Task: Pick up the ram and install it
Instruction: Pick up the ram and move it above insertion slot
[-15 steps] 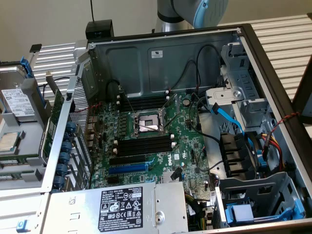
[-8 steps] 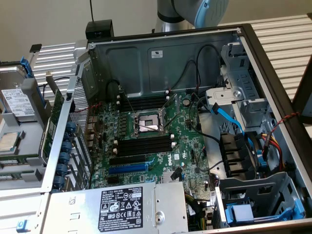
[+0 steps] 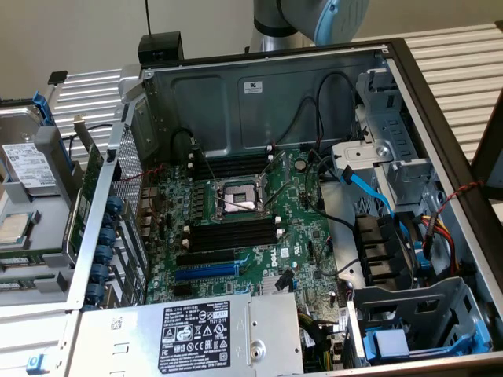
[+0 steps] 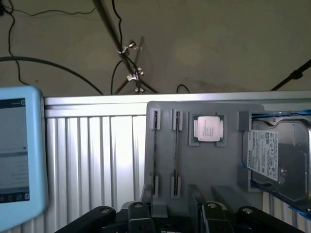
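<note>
In the wrist view the ram (image 4: 176, 153) is a thin stick seen edge-on, standing between the clips of a grey holder tray (image 4: 204, 160). A second thin stick (image 4: 155, 153) stands in the neighbouring clip pair. My gripper (image 4: 172, 218) hovers above the near end of that tray, open, its black fingers (image 4: 141, 213) spread apart with nothing between them. In the exterior view the open computer case (image 3: 424, 86) shows the motherboard with black memory slots (image 3: 232, 232) that have white end clips. My arm (image 3: 314, 20) rises behind the case.
On the tray sit a CPU (image 4: 209, 129) and a hard drive (image 4: 272, 155), both also seen in the exterior view as CPU (image 3: 16, 228) and hard drive (image 3: 27, 161). A light-blue framed screen (image 4: 19, 155) stands beside the ribbed table. A blue expansion slot (image 3: 206, 272) and the power supply (image 3: 196, 334) are inside the case.
</note>
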Robot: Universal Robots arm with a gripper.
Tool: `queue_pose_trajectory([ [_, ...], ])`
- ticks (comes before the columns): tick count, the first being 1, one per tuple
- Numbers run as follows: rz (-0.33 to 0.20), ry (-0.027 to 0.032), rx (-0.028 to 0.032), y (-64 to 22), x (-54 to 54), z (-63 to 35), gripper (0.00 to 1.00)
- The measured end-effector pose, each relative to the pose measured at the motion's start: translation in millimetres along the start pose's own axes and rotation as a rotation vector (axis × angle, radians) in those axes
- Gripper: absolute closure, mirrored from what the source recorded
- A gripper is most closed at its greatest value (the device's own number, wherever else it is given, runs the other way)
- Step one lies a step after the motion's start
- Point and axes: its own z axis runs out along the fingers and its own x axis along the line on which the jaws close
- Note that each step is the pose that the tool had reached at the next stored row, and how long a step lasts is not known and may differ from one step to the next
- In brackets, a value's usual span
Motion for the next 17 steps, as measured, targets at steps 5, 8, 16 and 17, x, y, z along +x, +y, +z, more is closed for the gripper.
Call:
queue_pose_trajectory([
  [5, 0.0, 0.0001, 0.0011, -0.7, 0.1, 8.9, 0.58],
  [8, 0.0, 0.0016, 0.0036, -1.7, 0.1, 13.5, 0.58],
  [16, -0.002, 0.0111, 0.027, -2.3, 0.1, 21.0, 0.58],
  [17, -0.002, 0.0113, 0.0297, -2.4, 0.1, 22.4, 0.58],
])
